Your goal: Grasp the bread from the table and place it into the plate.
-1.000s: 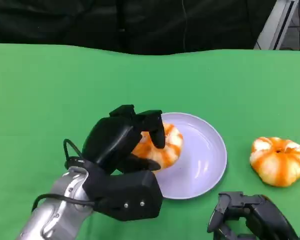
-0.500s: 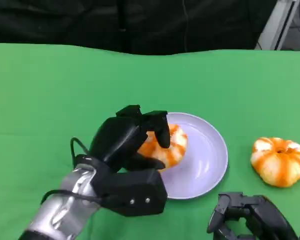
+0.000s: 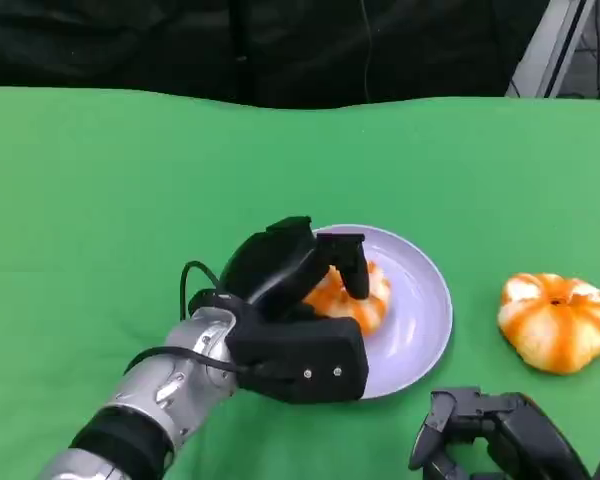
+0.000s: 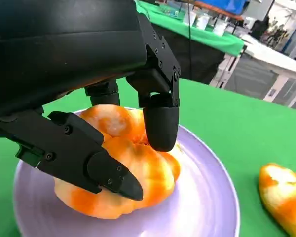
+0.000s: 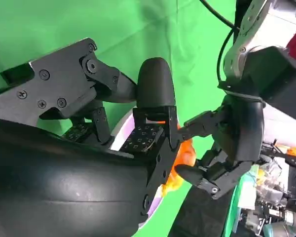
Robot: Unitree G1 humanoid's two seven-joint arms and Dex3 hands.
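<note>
An orange-and-white striped bread [image 3: 368, 298] sits low in the lilac plate [image 3: 425, 300], and my left hand [image 3: 295, 290] grips it from the left side. In the left wrist view the bread [image 4: 138, 170] looks to be resting on the plate [image 4: 202, 207], with the thumb and a finger of the left hand [image 4: 74, 49] still pressed against it. My right hand [image 3: 485, 440] hovers at the table's near edge, to the right of the plate, fingers closed and holding nothing. The right wrist view catches the left hand [image 5: 234, 143] and a bit of the bread [image 5: 186, 153].
A second striped bread [image 3: 557, 322] lies on the green table [image 3: 130, 180] to the right of the plate, also visible as the bread [image 4: 286, 197] in the left wrist view. Dark drapes hang behind the table's far edge.
My left hand has carried the bread to the right and down, from the plate's left rim towards its middle. The right hand and the second bread have stayed put.
</note>
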